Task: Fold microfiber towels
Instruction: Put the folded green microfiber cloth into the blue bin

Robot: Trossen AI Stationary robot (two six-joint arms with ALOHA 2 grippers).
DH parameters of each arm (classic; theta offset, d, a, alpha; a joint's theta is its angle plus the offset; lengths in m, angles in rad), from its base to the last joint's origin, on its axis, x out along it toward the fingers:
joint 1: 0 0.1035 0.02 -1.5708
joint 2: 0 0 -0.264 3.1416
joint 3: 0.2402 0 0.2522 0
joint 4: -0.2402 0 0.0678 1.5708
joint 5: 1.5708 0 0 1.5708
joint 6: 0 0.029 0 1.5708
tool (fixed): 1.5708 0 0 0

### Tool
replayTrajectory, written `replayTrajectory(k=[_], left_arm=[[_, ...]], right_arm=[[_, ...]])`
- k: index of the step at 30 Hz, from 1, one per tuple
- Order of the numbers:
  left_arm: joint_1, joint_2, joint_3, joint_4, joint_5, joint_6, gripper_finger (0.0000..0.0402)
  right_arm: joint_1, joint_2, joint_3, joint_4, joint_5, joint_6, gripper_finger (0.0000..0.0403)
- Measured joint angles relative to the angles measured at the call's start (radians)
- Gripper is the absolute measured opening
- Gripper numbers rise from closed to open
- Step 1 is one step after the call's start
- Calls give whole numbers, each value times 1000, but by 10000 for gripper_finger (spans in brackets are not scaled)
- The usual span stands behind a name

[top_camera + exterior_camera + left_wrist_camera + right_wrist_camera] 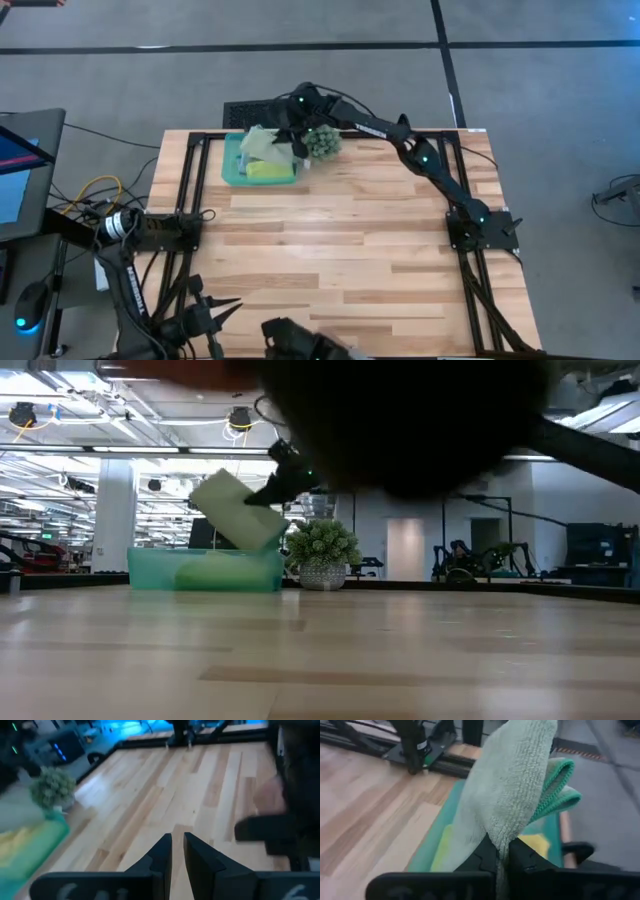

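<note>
We are pinching the pale sage towel (507, 795) in our right gripper (502, 852), its jaws clamped on the cloth hanging above the teal tray (232, 170) at the worktop's (330, 250) far edge, while our left gripper (177, 851), jaws nearly closed and empty, is waiting well apart at the near edge.

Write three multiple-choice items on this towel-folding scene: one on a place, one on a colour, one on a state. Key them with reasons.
1. Where does the teal tray sit?
A. at the table's far edge, beside the plant
B. at the table's middle
C. on the floor

2. What colour is the towel that the right tool holds?
A. red
B. pale sage green
C. black

3. How is the left tool?
A. gripping a towel
B. wide open
C. nearly shut, empty

Key: 1 A, the high view shows the tray by the plant. 2 B, the right wrist view shows pale green cloth pinched between the fingers. 3 C, the left wrist view shows a narrow gap over bare wood.
</note>
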Motion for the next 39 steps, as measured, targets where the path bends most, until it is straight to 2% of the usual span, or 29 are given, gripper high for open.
replayTrajectory(k=[2,8,19,28,33,39], left_arm=[[9,0,0,0,-26,24,41],[52,0,0,0,-71,88,41],[132,0,0,0,-80,137,41],[139,0,0,0,-77,141,41],[146,0,0,0,-75,127,41],[182,0,0,0,-59,100,41]], right_arm=[[-13,32,9,0,-49,26,32],[-25,71,4,-64,-87,13,30],[-3,59,10,-302,-41,-205,31],[-4,46,9,-278,-11,-216,46],[-2,46,9,-224,-17,-220,85],[11,54,3,-150,11,-197,181]])
